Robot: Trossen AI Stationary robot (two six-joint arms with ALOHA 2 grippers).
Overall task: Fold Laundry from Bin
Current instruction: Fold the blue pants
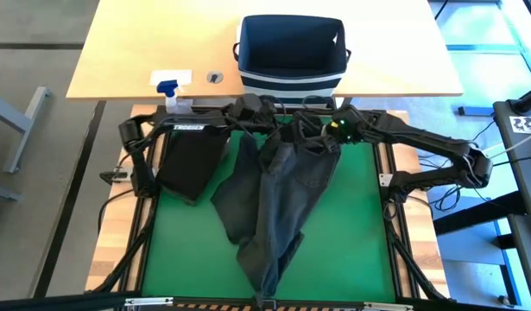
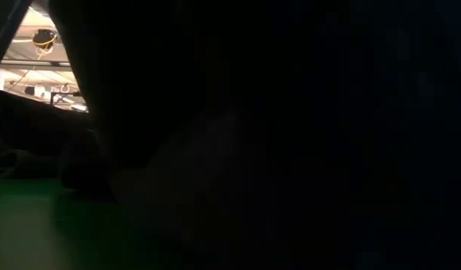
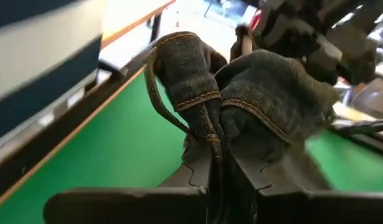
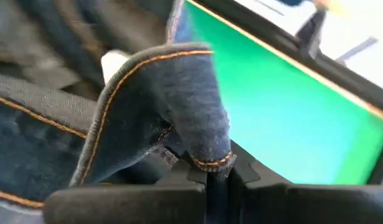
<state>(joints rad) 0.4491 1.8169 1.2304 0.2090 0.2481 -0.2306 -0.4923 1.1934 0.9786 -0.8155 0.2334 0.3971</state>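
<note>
Both arms are working at the far edge of the green mat, and each one is gripping the same pair of dark denim jeans. The left gripper is clamped tight on the stitched waistband, with bunched denim bulging above its fingers. The right gripper is pinching a folded denim edge with orange stitching, jaws fully closed on it. From above, the jeans are hanging from the two grippers near the mat's far side, their legs trailing across the green toward the near edge. A black garment is lying on the mat's left part, under the left arm. The bin is sitting on the wooden counter beyond the mat, with a spray bottle to its left. The low view is almost wholly blocked by dark cloth.
</note>
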